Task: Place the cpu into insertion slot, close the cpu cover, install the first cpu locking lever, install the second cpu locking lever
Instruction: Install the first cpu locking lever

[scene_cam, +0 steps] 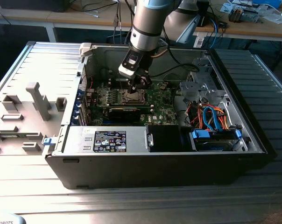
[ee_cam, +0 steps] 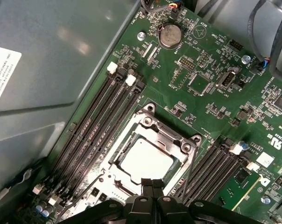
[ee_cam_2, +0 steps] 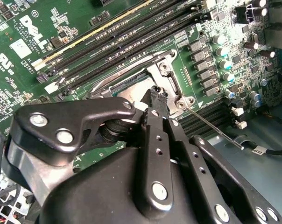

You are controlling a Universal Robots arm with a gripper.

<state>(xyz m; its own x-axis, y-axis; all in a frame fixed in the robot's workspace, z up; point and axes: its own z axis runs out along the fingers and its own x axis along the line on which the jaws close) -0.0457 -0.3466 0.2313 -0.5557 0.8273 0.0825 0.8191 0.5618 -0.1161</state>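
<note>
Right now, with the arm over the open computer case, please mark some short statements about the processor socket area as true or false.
1. The flat silver-grey square cpu lies in the dark square insertion slot. True.
2. The thin silver metal cpu cover stands upright. False: it lies flat and frames the cpu.
3. The black gripper holds the cpu in the air. False: it is low at the slot's edge, and the cpu is seated.
4. A round silver coin battery sits on the green circuit board. True.
5. The long black memory slots hold modules. False: no modules stand in them.
</note>
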